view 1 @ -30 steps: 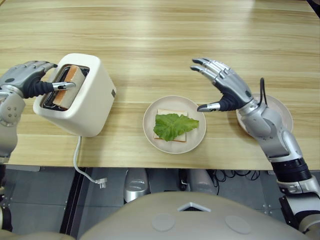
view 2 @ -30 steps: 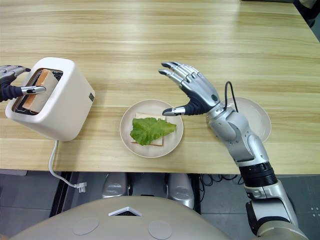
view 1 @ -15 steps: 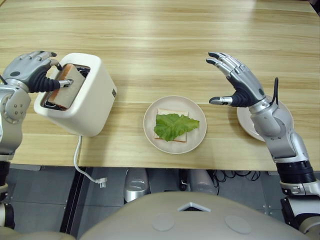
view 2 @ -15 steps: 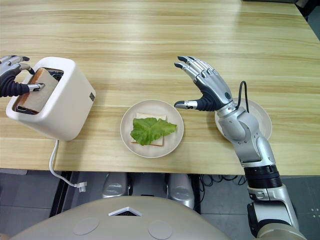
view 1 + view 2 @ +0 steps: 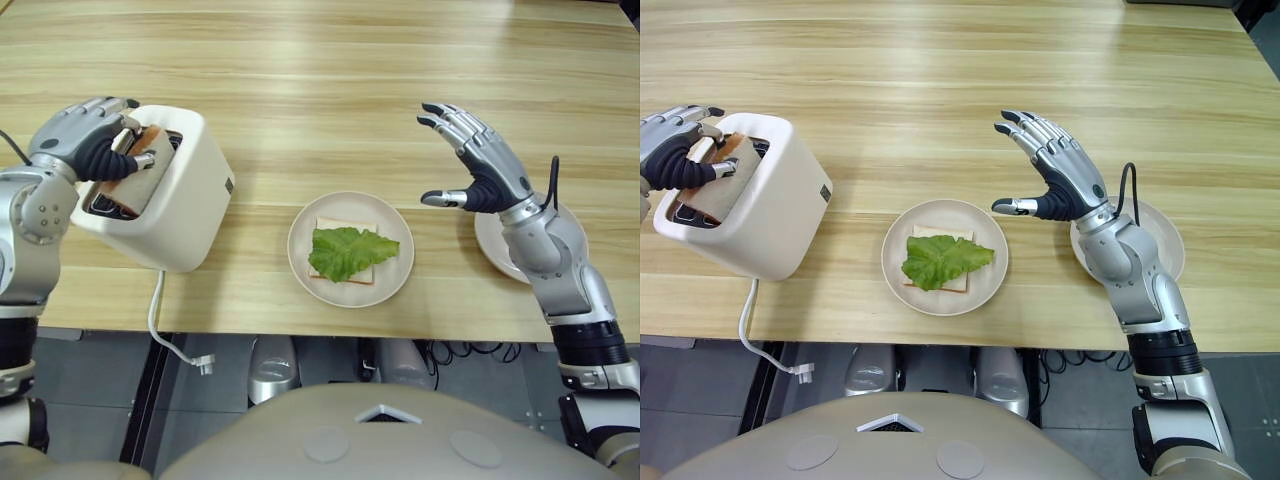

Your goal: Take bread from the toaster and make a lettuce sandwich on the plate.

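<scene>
Left hand (image 5: 90, 140): at the top of the toaster (image 5: 185, 210), near the desk's left edge, fingers closed on a bread slice (image 5: 138, 178). The slice stands tilted, upper end in the grasp, lower end at the slot.

Right hand (image 5: 485, 170): empty, fingers spread wide, held above the desk between the plate (image 5: 296, 245) and a second plate (image 5: 1165, 235) at the right.

Governing relation: the plate lies to the right of the left hand and nearer the desk's front edge. It carries a lower slice (image 5: 335, 226) with lettuce (image 5: 350, 250) on top. In my judgement, the held slice must clear the slot before crossing rightward.

Obscured: the fingers cover the slice's upper edge. Whether its lower end is clear of the slot cannot be determined, nor whether a brown strip behind the fingers is crust or another slice.
</scene>
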Robot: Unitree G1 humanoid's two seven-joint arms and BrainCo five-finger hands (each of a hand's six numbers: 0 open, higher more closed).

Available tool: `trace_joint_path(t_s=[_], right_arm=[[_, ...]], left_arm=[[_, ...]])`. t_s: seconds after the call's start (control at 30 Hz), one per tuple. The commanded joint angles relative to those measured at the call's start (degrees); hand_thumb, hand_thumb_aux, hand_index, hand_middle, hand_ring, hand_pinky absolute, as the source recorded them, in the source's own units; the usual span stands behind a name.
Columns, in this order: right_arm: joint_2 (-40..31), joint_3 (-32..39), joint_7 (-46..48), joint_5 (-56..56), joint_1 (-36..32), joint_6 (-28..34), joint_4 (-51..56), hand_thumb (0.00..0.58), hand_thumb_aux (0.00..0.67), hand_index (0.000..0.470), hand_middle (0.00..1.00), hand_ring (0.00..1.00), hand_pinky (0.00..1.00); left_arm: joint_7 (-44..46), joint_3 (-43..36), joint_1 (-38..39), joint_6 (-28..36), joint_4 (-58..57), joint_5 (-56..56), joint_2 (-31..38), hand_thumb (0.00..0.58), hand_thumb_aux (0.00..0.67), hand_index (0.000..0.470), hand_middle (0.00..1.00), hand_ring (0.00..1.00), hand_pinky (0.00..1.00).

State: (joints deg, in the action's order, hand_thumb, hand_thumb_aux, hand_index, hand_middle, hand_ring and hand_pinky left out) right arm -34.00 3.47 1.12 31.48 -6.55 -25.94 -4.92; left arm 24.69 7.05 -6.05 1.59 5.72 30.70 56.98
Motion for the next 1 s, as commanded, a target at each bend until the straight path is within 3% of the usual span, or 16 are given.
trace_joint_path(t_s=[0.03,0.33,0.5,0.57,0.63,0.67,0.73,0.77,0.87,1.0], right_arm=[[0.39,-0.19,-0.25,0.67,-0.85,0.27,0.94,0.0,0.0,0.0,0.0,0.0,0.0],[1.98,0.57,-0.75,1.82,-1.76,0.55,1.6,0.0,0.0,0.0,0.0,0.0,0.0],[2.51,0.71,-0.84,2.06,-2.09,0.56,1.92,0.0,0.0,0.0,0.0,0.0,0.0],[2.6,0.63,-1.06,2.19,-2.17,0.56,2.12,0.0,0.0,0.0,0.0,0.0,0.0],[2.63,0.61,-1.32,2.32,-2.41,0.52,2.54,0.0,0.0,0.0,0.0,0.0,0.0],[2.63,0.62,-1.43,2.37,-2.59,0.49,2.77,0.0,0.0,0.0,0.0,0.0,0.0],[2.67,0.73,-1.62,2.46,-3.14,0.4,3.32,0.0,0.0,0.0,0.0,0.0,0.0],[2.68,0.75,-1.62,2.44,-3.46,0.38,3.54,0.0,0.0,0.0,0.0,0.0,0.0],[2.49,0.72,-1.57,2.3,-4.17,0.11,4.25,0.0,0.0,0.0,0.0,0.0,0.0],[1.6,0.05,-1.35,1.94,-4.47,-0.29,4.71,0.0,0.0,0.0,0.0,0.0,0.0]], left_arm=[[6.1,0.57,-5.42,-0.23,-4.4,-7.28,0.58,0.58,0.67,0.46,0.0,0.0,0.0],[20.67,-4.02,-28.92,-0.87,-19.79,-15.69,3.39,0.58,0.67,0.46,0.0,0.0,0.0],[25.39,-6.28,-37.34,0.44,-21.35,-18.34,1.45,0.58,0.67,0.46,0.0,0.0,0.0],[26.96,-6.97,-38.77,1.43,-19.87,-20.08,-0.21,0.58,0.67,0.46,0.11,0.11,0.11],[28.43,-7.37,-39.24,2.65,-17.98,-21.94,-2.25,0.58,0.67,0.46,0.12,0.12,0.12],[29.0,-7.52,-39.13,3.39,-16.87,-22.92,-3.26,0.58,0.67,0.46,0.3,0.3,0.3],[29.78,-7.83,-38.23,5.07,-14.05,-25.05,-5.51,0.58,0.67,0.46,0.46,0.46,0.46],[30.15,-8.2,-37.31,6.08,-12.16,-26.2,-6.92,0.58,0.67,0.46,0.64,0.64,0.64],[30.77,-9.83,-34.03,9.07,-6.93,-28.64,-10.67,0.58,0.67,0.46,1.0,1.0,1.0],[30.54,-12.95,-29.81,11.93,-2.15,-30.34,-15.53,0.58,0.67,0.46,1.0,1.0,1.0]])
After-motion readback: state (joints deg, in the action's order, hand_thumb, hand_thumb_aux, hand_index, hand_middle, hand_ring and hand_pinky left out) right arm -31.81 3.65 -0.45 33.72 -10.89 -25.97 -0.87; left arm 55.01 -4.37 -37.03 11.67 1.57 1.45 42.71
